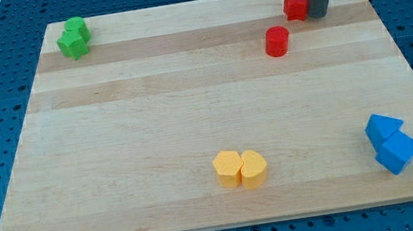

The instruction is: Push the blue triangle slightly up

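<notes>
The blue triangle (382, 126) lies near the board's bottom right corner, touching a blue cube (398, 152) just below it. My tip (318, 14) is far away at the view's top right, touching the right side of a red star-shaped block (296, 6). The dark rod rises from the tip out of the top of the view.
A red cylinder (277, 41) sits below and left of the red star. Two yellow blocks (240, 167) lie side by side at bottom centre. Two green blocks (73, 37) sit together at top left. The wooden board (150, 115) rests on a blue pegboard.
</notes>
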Controlling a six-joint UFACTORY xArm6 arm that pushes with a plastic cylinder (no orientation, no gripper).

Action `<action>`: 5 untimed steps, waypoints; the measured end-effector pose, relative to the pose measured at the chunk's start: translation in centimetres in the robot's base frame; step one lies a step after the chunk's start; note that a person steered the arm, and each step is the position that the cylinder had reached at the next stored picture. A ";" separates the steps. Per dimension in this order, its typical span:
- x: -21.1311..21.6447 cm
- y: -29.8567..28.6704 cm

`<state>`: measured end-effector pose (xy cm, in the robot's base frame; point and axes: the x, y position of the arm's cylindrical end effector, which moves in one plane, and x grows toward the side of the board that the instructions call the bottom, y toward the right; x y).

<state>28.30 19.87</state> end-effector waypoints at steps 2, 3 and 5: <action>1.6 0.0; 3.9 -0.8; 8.9 -5.0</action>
